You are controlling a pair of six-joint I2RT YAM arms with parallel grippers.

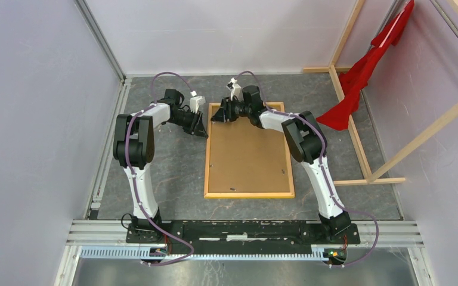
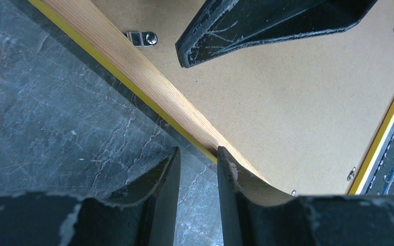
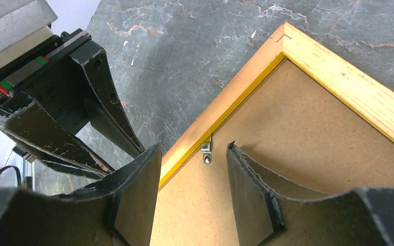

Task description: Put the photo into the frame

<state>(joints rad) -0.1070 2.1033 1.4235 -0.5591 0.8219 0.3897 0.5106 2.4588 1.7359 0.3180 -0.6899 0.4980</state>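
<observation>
The frame (image 1: 249,193) lay back-up on the desk (image 1: 173,173), backing board (image 1: 247,152) in (no photo visible), my left hand (image 2: 198,154) part shut and my right hand (image 3: 194,151) open and empty at its far-left corner, where I judged the clip (image 3: 206,152) needed turning next.

A dark grey, marble-veined bench (image 1: 173,173) carries a brown fibreboard backing sheet (image 1: 247,158), lying flat near its middle. Small metal turn clips (image 3: 205,152) sit at the sheet's edges (one shows a screw head). At the right, bare wooden beams (image 1: 361,156) stand with a red cloth (image 1: 341,114) draped over them. Pale walls (image 1: 36,119) enclose the bench.
</observation>
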